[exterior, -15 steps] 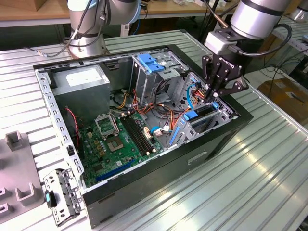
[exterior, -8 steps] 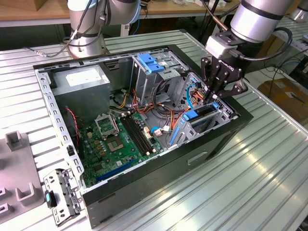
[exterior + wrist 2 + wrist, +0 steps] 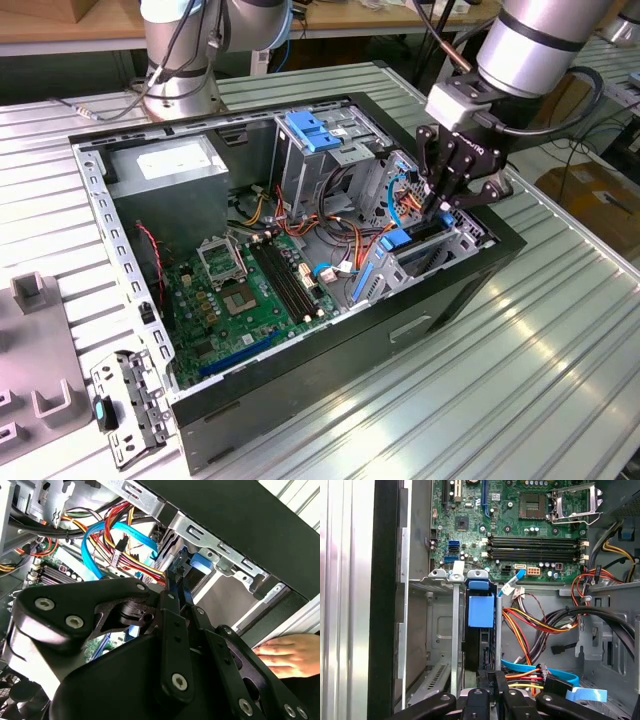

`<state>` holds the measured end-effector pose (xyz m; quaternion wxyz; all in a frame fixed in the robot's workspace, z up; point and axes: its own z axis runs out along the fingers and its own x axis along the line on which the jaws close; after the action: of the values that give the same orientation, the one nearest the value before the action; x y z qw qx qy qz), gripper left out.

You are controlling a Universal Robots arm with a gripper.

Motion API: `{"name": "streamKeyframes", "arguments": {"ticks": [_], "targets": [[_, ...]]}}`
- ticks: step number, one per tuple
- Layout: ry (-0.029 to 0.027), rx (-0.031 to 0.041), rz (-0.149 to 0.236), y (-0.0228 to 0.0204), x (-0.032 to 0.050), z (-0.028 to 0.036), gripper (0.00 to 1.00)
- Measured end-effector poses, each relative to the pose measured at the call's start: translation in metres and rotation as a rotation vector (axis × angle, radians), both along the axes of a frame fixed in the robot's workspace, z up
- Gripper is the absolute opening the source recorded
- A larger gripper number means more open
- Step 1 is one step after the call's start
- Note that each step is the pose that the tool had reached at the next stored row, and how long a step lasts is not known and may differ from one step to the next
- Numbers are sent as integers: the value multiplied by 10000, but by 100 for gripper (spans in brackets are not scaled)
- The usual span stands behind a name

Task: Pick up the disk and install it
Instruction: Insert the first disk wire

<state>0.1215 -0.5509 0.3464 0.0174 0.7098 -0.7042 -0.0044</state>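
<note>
Open black computer case (image 3: 330, 350) on a ribbed metal table (image 3: 520, 380); green motherboard (image 3: 250, 290) lying flat inside. Black linkage gripper (image 3: 447, 200) sits low over the drive cage (image 3: 455, 240); its fingers clamp something thin. The disk (image 3: 481, 630), dark slab with glossy blue plastic rails and tab, stands edgewise in the grey sheet-metal cage slot. A person's hand (image 3: 292, 652) rests outside the case wall.
</note>
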Motion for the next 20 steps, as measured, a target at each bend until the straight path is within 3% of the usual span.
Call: {"name": "streamKeyframes", "arguments": {"ticks": [7, 13, 20], "targets": [[1, 2, -22, 0, 0, -17, 17], [1, 0, -26, -12, 0, 3, 17], [5, -1, -26, -13, 0, -70, 17]]}}
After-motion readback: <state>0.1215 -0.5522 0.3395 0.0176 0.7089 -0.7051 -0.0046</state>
